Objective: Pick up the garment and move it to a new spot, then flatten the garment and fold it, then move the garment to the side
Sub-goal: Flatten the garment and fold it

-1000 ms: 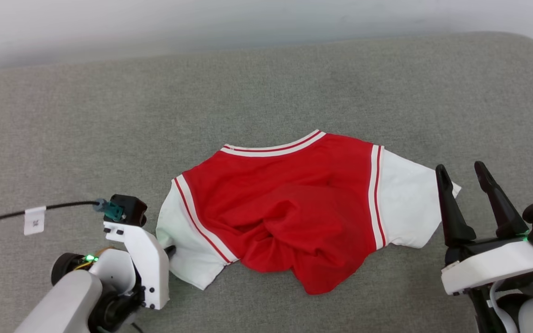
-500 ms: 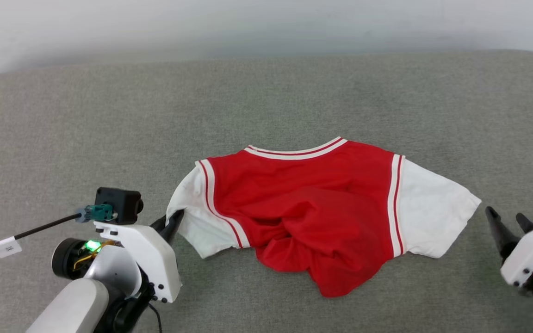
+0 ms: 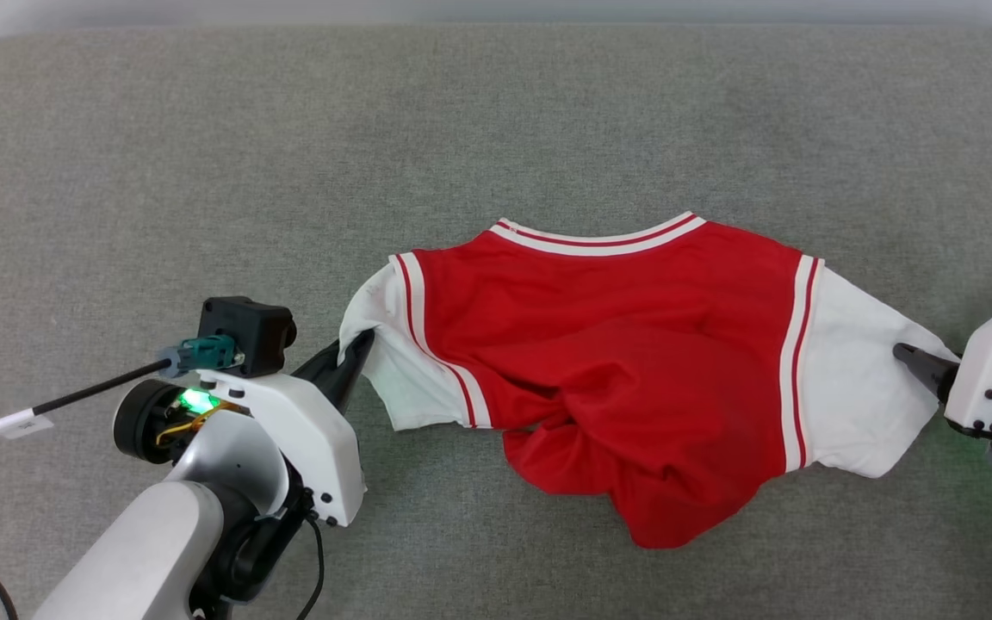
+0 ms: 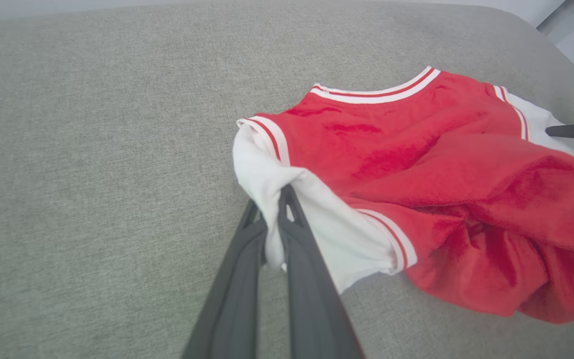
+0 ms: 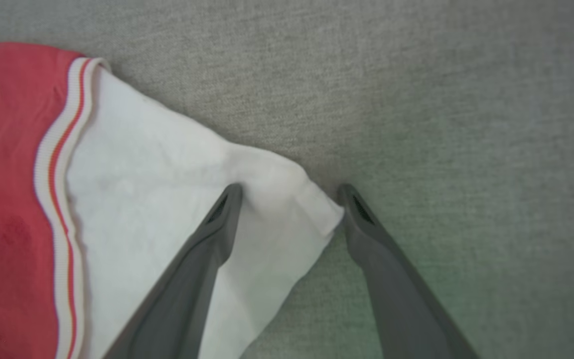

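- Now the left gripper is clenched on a white sleeve of the garment.
- Beyond its fingertips, the red body lies crumpled on the grey cushion.
- The right gripper stands released, its fingers straddling the corner of the other sleeve.

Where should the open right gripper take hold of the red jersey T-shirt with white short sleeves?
The outer corner of the white sleeve on the robot's right, approached from the right. That corner lies flat and sticks out between the right gripper's open fingers, opposite the sleeve the left gripper pinches, so the red T-shirt can be stretched.
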`<state>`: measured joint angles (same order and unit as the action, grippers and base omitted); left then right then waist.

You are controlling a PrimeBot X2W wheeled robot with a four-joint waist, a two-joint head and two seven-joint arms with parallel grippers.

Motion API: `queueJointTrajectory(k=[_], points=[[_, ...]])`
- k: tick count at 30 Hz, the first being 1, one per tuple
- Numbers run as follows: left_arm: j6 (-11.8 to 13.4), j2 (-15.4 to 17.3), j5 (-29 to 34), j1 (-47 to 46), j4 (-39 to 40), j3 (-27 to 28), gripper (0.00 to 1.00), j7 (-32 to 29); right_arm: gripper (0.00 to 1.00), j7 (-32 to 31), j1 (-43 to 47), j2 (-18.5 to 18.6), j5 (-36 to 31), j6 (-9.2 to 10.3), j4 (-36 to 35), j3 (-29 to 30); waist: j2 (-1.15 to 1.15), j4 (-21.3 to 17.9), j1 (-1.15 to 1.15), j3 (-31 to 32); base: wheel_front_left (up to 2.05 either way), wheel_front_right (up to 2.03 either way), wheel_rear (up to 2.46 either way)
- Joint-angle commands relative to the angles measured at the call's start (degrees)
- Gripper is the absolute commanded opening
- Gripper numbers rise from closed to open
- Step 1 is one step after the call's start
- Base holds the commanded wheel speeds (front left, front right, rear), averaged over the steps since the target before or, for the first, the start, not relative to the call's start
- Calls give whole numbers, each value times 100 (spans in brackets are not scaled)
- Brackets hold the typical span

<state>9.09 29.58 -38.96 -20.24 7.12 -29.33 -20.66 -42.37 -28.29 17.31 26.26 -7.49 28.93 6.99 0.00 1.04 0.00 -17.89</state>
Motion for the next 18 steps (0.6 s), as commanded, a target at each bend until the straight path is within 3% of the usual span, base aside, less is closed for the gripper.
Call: queueJointTrajectory(k=[1,2,3,4,5,10,18], points=[[-5,-20,33,-42,-8,0,0,24,100,-152,83,-121,29,1,229,-103,0,34,0,-33,0,0,0],[-2,-22,17,-24,-21,3,0,23,100,-274,102,-148,9,0,336,-150,0,37,0,-33,0,0,0],[-3,-20,0,-1,-36,4,0,31,85,-378,130,-182,-11,0,412,-205,0,36,0,-25,0,0,0],[3,-18,-25,31,-53,10,0,29,9,-438,135,-235,23,0,451,-223,0,30,0,-14,0,0,0],[6,-12,-42,65,-68,16,0,36,0,-453,116,-250,32,-1,459,-243,0,19,0,4,0,0,0],[7,18,-129,126,-186,111,0,126,0,-206,-18,-53,-29,0,188,-303,0,-60,0,202,0,0,0],[-19,37,-158,-365,-532,409,0,355,0,731,-439,269,-374,2,-486,-513,0,-170,0,704,0,0,0]])
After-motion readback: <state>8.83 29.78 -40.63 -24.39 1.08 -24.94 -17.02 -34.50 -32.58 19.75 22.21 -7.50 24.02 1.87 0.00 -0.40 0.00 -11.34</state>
